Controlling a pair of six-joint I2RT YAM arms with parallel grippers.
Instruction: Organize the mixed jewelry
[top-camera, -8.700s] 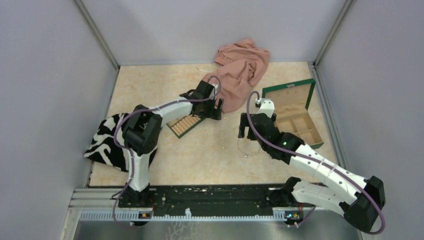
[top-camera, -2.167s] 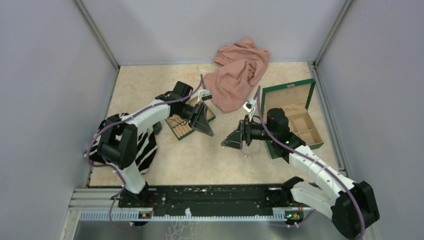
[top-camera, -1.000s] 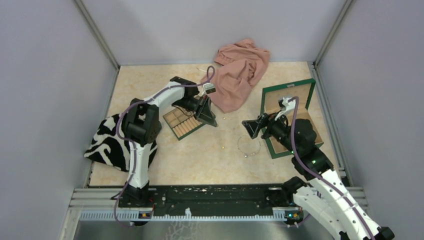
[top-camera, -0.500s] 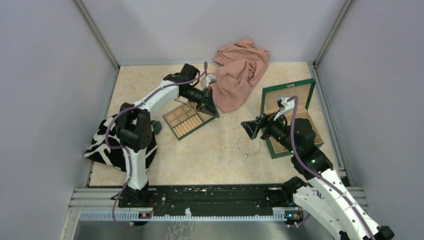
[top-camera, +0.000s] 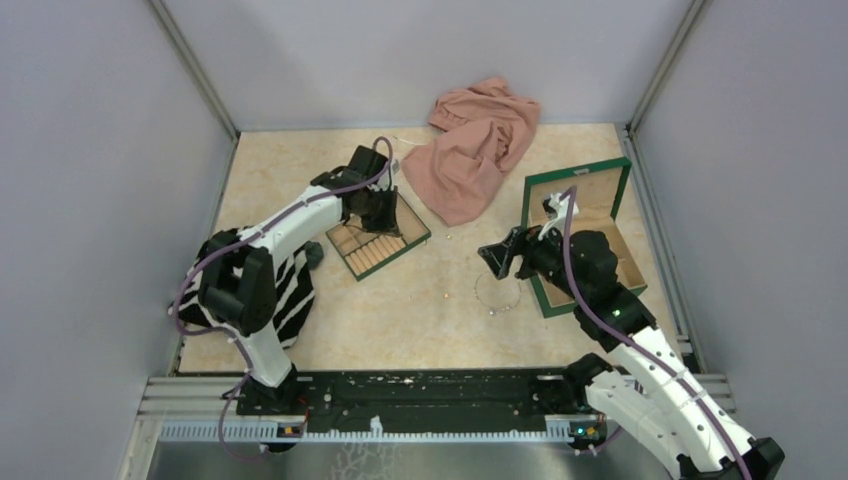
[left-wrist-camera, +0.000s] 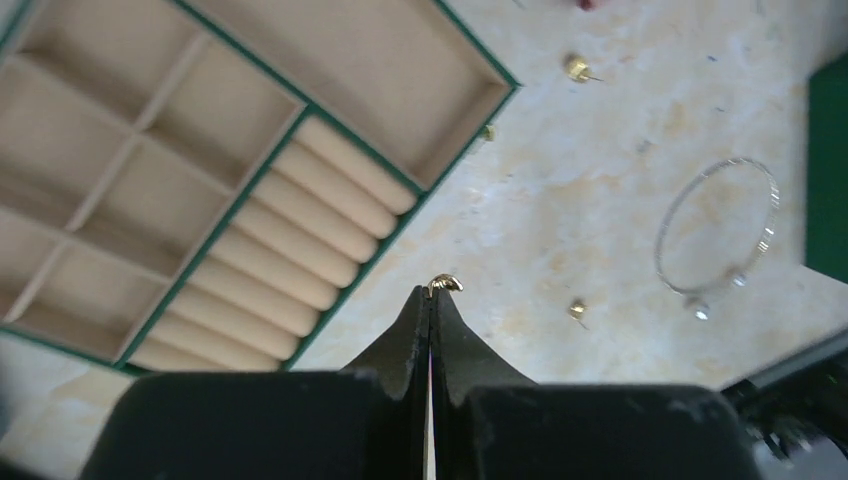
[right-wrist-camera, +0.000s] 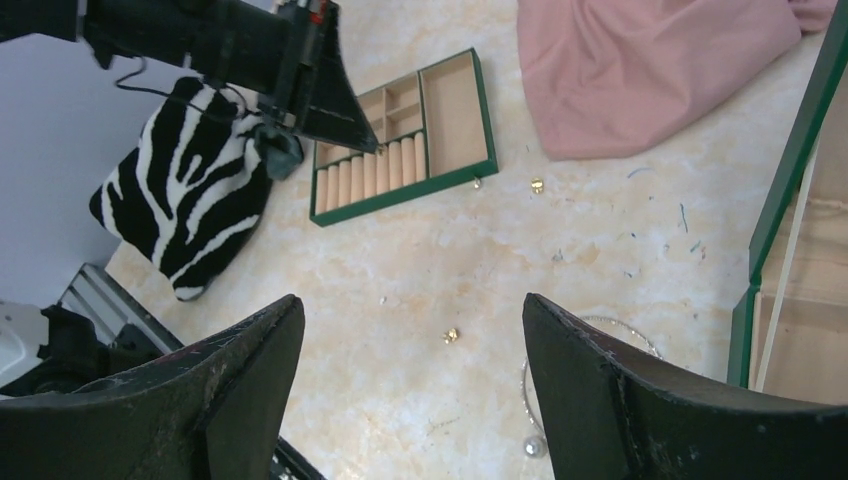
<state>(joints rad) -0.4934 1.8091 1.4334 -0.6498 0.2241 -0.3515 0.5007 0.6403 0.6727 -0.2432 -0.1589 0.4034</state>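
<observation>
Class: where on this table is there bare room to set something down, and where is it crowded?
Free: the far-left corner between the pink cloth and slotted tray; the near strip between the zebra cloth and necklace. Crowded: between tray and green box, with necklace and gold studs.

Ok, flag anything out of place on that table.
Small gold pieces lie scattered on the bare tabletop beside the slotted tray, not in it. The silvery chain loop also lies loose near the green box. The left end effector pinches another gold piece.

Even bright light, soft shadows, near fingers blurred
</observation>
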